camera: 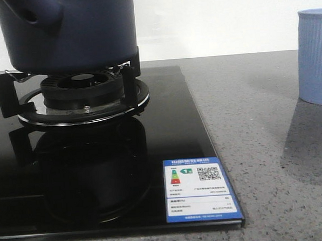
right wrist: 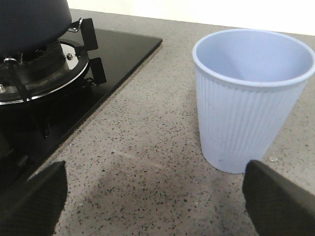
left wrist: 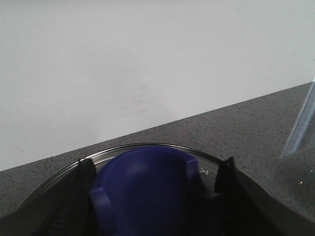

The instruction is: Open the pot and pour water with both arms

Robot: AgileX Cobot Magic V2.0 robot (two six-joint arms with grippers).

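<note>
The dark navy pot (camera: 64,34) sits on the burner stand at the far left, its top cut off by the front view; its side also shows in the right wrist view (right wrist: 29,19). In the left wrist view a glass lid (left wrist: 147,145) with a big blue knob (left wrist: 147,191) lies between the fingers of my left gripper (left wrist: 155,169). One finger sits against the knob, and a strip of glass shows between the knob and the other finger. My right gripper (right wrist: 152,187) is open wide low over the counter, beside the pale blue ribbed cup (right wrist: 251,98), which stands at the right (camera: 315,58).
The gas burner (camera: 84,89) with its metal pot stand sits in a black glass hob (camera: 99,183) that carries a blue-edged label (camera: 199,188) at its front right corner. Speckled grey counter (camera: 259,147) lies between hob and cup. A white wall runs behind.
</note>
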